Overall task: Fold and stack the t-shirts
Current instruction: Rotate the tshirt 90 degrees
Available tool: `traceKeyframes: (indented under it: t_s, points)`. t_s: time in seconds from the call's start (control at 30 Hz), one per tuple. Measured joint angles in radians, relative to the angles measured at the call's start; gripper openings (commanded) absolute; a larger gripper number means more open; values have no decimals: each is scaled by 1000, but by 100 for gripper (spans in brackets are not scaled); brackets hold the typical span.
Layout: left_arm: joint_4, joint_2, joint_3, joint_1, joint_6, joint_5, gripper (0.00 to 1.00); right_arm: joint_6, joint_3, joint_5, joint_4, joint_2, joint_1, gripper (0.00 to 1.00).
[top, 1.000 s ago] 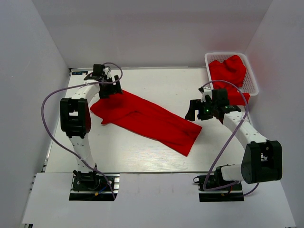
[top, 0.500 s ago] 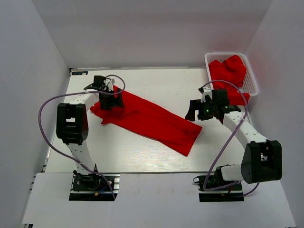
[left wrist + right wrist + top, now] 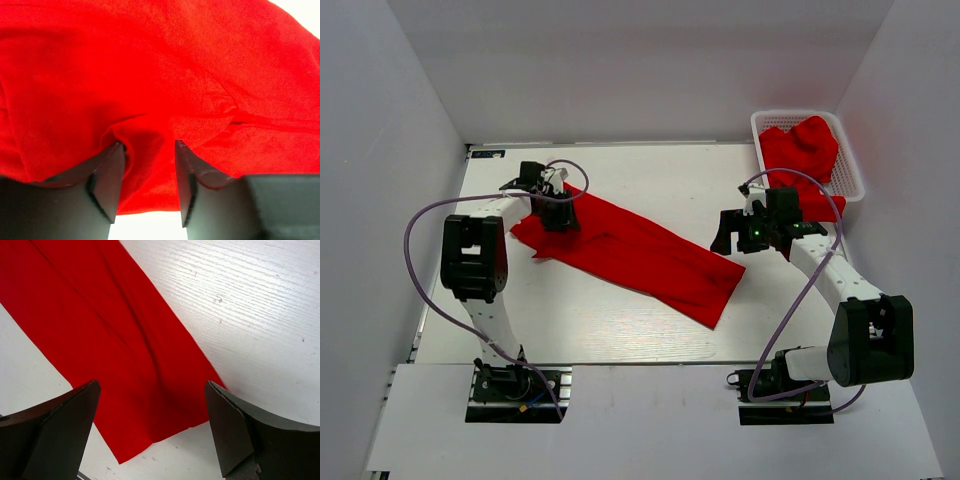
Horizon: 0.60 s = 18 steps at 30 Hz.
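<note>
Left gripper (image 3: 560, 213) is closing on a bunched fold of the shirt (image 3: 640, 255) at its end farthest from the basket (image 3: 798, 114); right gripper (image 3: 725, 240) is hanging wide open over the end nearer the basket, not touching.

On your table (image 3: 670, 175), one t-shirt (image 3: 640, 255) lies spread in a long band, slanting from the far left towards the near right of centre. Your left gripper (image 3: 558, 212) sits on its far-left end, with a fold of cloth between the fingers. Your right gripper (image 3: 725, 238) hangs over the band's right end, fingers spread wide apart. Behind that arm, in the far right corner, stands the basket (image 3: 798, 114). The other t-shirts (image 3: 800, 145) are heaped in it, some cloth spilling over its near edge.
</note>
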Motion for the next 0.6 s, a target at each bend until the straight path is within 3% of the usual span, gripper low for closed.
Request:
traceKeyframes:
  t_s: [0.13, 0.23, 0.27, 0.6]
  points:
    - [2, 16, 0, -2, 4, 5, 34, 0, 0, 2, 0, 0, 0, 90]
    - [2, 19, -4, -2, 5, 6, 13, 0, 0, 5, 0, 0, 0, 90]
    - [3, 19, -5, -2, 6, 6, 0, 0, 0, 5, 0, 0, 0, 90]
    - [30, 16, -8, -2, 72, 22, 0, 0, 0, 5, -5, 0, 0, 90]
